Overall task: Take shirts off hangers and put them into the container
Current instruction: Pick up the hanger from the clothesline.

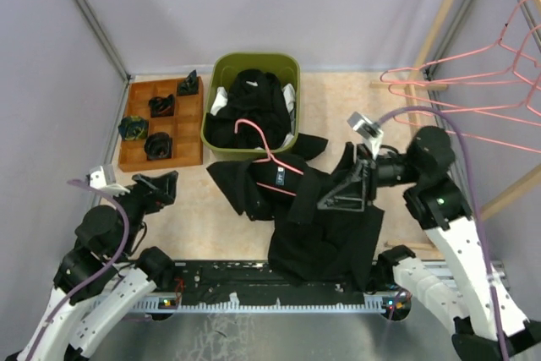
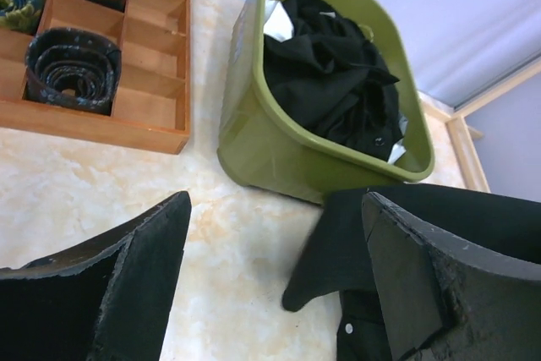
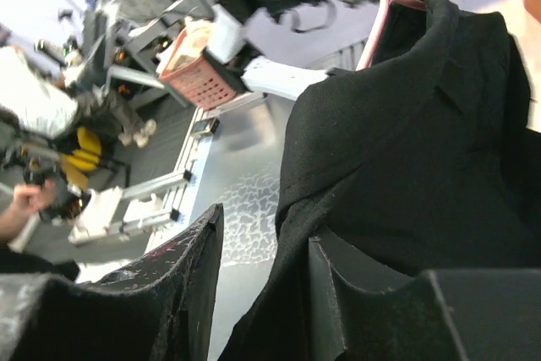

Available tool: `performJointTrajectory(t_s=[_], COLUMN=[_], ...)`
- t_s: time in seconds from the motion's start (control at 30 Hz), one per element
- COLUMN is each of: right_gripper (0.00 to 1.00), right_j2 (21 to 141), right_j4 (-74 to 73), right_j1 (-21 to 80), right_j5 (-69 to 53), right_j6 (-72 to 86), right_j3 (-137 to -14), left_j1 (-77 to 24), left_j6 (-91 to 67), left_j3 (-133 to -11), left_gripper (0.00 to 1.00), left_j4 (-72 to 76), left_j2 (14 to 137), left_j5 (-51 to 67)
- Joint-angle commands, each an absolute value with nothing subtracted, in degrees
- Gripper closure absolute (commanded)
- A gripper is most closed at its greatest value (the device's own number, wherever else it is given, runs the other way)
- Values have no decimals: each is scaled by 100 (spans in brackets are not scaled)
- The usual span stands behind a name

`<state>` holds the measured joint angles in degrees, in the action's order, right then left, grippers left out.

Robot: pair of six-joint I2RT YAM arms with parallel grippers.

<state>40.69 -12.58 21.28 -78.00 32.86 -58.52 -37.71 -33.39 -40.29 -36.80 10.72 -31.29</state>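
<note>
black shirt (image 1: 330, 243) hangs in the air beside the tub (image 1: 254, 61), hanger (image 1: 272, 158) in its neck; limp, light, take the collar; left pincer (image 1: 159, 185) spread, right pincer (image 1: 341, 202) on cloth, can't tell its grip

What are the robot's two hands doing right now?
Left gripper: open, holding nothing.
Right gripper: partly closed at the black shirt; grip cannot be told.

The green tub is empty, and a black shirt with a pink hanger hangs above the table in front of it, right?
The green tub is not empty: the top view shows black clothing piled in it. The black shirt with the pink hanger hangs above the table in front of it.
</note>
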Motion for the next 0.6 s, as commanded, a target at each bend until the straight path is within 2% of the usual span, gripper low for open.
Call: performJointTrajectory(t_s=[0.0,0.1,0.27,0.4,0.57], right_gripper=[100,100,100,100,100], right_j2=[4635,5165,5925,6288,6328], right_j4=[-1226,-1726,-2372,-2107,-1155], right_j1=[2209,2538,3796,4107,4133], right_j5=[-6592,-6227,-4824,-4638,-4784], right_j6=[3180,2820,1976,2037,2734], right_j3=[-5498,-5592,-6028,-6134,-5867], left_j1=[-3762,-3762,-3762,-3762,-3763], left_j6=[-3219,-2950,-2496,-2716,-2884], left_j3=[-4179,-4077,-3723,-3507,-3293], left_gripper=[13,14,15,19,20], left_j4=[-3417,-3056,-1698,-841,-530], left_j2=[933,945,1095,1507,1953], left_j5=[-2839,-2183,-448,364,745])
